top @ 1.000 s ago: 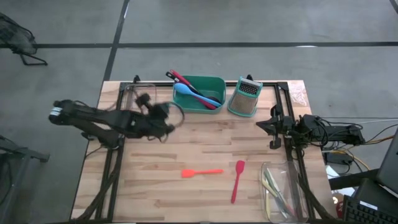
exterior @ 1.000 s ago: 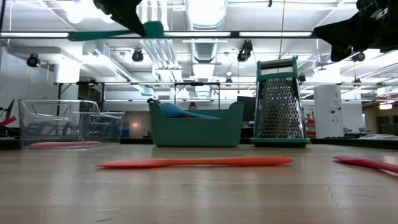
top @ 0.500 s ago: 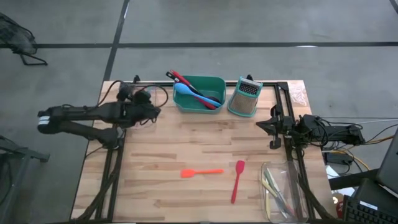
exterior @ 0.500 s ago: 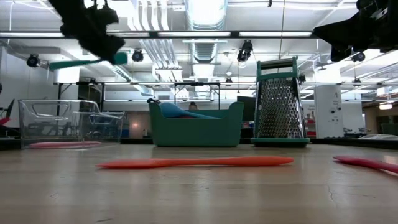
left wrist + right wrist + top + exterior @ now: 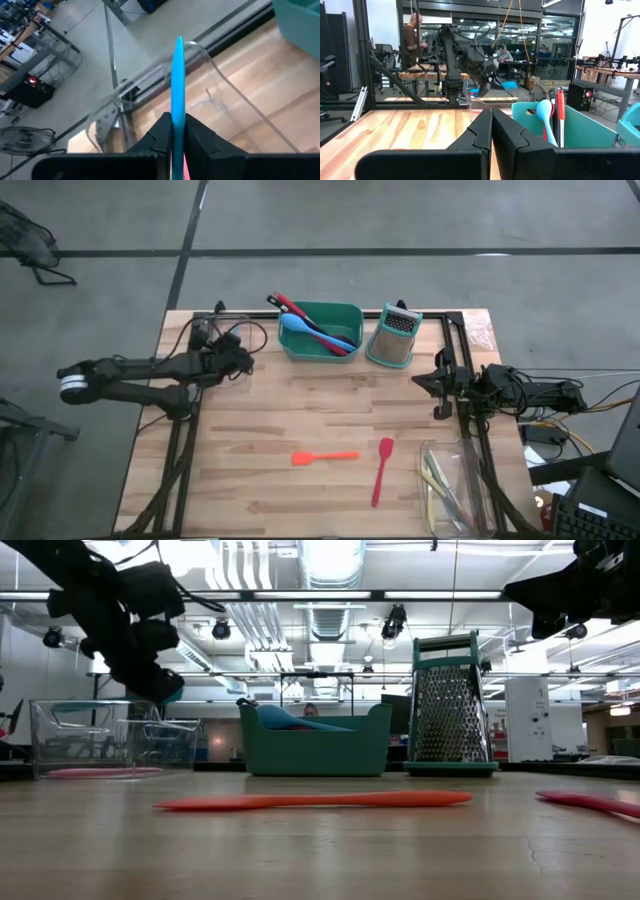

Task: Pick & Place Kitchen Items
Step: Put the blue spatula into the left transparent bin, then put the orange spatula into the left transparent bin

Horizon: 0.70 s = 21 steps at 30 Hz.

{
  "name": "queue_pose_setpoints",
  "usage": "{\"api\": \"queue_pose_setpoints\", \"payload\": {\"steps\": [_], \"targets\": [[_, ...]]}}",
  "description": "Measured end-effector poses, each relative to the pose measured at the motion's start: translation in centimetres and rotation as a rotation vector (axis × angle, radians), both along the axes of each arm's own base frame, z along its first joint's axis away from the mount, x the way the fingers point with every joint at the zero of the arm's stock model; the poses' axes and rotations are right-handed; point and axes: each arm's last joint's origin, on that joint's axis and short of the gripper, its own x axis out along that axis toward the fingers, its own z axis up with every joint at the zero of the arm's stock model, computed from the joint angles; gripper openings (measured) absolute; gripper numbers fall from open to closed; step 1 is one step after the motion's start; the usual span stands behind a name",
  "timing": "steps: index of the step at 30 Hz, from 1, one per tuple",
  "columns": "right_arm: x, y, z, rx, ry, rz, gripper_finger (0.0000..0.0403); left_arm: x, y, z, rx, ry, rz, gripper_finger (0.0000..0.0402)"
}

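Observation:
My left gripper (image 5: 238, 360) (image 5: 150, 680) hangs over the table's far left corner, shut on a slim teal-blue utensil (image 5: 178, 80). The utensil juts ahead over a clear container (image 5: 100, 735) (image 5: 210, 60), where a pink utensil (image 5: 100, 772) lies on the bottom. An orange spatula (image 5: 323, 457) and a red spoon (image 5: 382, 470) lie flat on the table near the front. My right gripper (image 5: 440, 385) (image 5: 491, 131) is shut on nothing and waits at the right edge. My left gripper pinches the teal-blue utensil (image 5: 177, 122) between its two fingers, thin edge up. The utensil runs along the fingers and sticks out well past their tips. It is lifted clear of the table, slanting down toward the clear container. Which end the fingers have, I cannot tell.
A teal tub (image 5: 345, 315) with a blue spoon and red utensils stands at the far middle, a steel grater (image 5: 393, 337) to its right. A second clear container (image 5: 455, 485) with pale utensils sits at the near right. Bare wood lies in the middle.
My left gripper has carried the teal-blue utensil from beside the teal tub toward the table's far left corner and down, to just above the clear container. It has tipped downward, and the utensil, level before, now slants down with it.

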Motion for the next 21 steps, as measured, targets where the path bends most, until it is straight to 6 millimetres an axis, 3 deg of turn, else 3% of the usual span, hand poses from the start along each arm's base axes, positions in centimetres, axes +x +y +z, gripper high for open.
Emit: {"api": "queue_pose_setpoints", "payload": {"steps": [7,16,21], "targets": [[0.0,0.0,0.0,-0.001,0.0,0.0,0.0008,-0.2,0.2,-0.5,-0.021,-0.012,0.015,0.0052],[0.0,0.0,0.0,-0.002,0.0,0.0,0.0008,0.4,0.3,0.9,-0.04,-0.087,0.001,0.0094],[0.0,0.0,0.0,-0.001,0.0,0.0,0.0008,1.1,0.3,2.1,-0.105,-0.112,-0.098,0.0115]]}}
